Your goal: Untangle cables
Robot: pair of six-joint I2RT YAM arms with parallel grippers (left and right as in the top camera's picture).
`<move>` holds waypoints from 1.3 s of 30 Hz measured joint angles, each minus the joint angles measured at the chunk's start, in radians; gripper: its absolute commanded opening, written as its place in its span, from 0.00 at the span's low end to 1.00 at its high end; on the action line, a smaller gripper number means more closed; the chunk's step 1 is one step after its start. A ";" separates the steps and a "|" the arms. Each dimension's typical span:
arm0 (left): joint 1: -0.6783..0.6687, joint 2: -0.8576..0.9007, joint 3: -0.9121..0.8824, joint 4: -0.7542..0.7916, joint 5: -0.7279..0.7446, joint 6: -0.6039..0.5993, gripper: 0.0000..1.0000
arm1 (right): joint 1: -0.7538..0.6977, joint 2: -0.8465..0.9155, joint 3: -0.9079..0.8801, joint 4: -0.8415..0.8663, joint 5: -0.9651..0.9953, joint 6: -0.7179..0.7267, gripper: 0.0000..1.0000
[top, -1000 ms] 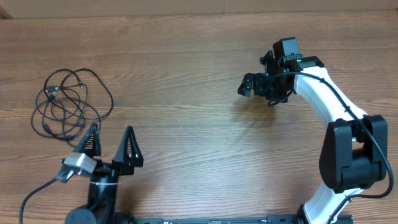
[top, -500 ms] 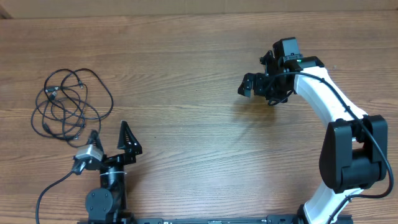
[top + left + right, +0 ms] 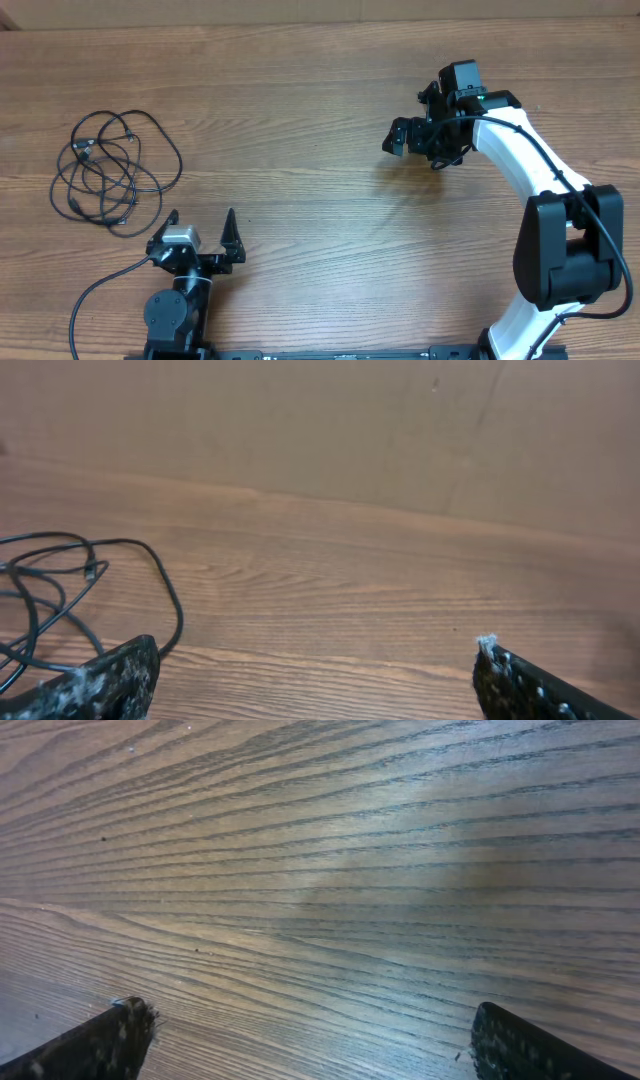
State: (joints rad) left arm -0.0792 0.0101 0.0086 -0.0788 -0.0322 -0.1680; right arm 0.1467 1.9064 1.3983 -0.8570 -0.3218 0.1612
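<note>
The cables (image 3: 110, 168) are thin black cords lying in a tangled loop on the wooden table at the far left. In the left wrist view part of the cables (image 3: 60, 585) shows at the left edge. My left gripper (image 3: 201, 222) is open and empty, near the front edge, to the lower right of the cables and apart from them; its fingertips show in the left wrist view (image 3: 315, 660). My right gripper (image 3: 400, 138) is open and empty, over bare wood at the right; the right wrist view (image 3: 312, 1020) shows only table between its fingers.
The wooden table (image 3: 300, 120) fills the view. A thicker black cord (image 3: 95, 295) runs from the left gripper to the front left. The right arm's white links (image 3: 520, 150) reach in from the front right corner.
My left gripper has come down toward the table and turned to the right, away from the cables. The right arm and the cables have not moved.
</note>
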 measured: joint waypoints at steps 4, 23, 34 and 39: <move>0.000 0.000 0.000 0.000 0.012 0.016 0.99 | 0.000 0.000 0.000 0.001 0.000 0.000 1.00; 0.000 0.000 0.000 0.000 0.014 0.016 0.99 | 0.000 0.000 0.000 0.001 0.000 0.000 1.00; 0.000 0.000 0.000 0.000 0.014 0.016 1.00 | 0.000 0.000 0.000 0.001 0.000 0.000 1.00; 0.000 0.000 0.000 0.000 0.014 0.016 0.99 | 0.000 0.000 0.000 0.001 0.000 0.000 1.00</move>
State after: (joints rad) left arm -0.0792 0.0101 0.0086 -0.0788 -0.0181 -0.1524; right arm 0.1467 1.9064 1.3983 -0.8558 -0.3218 0.1612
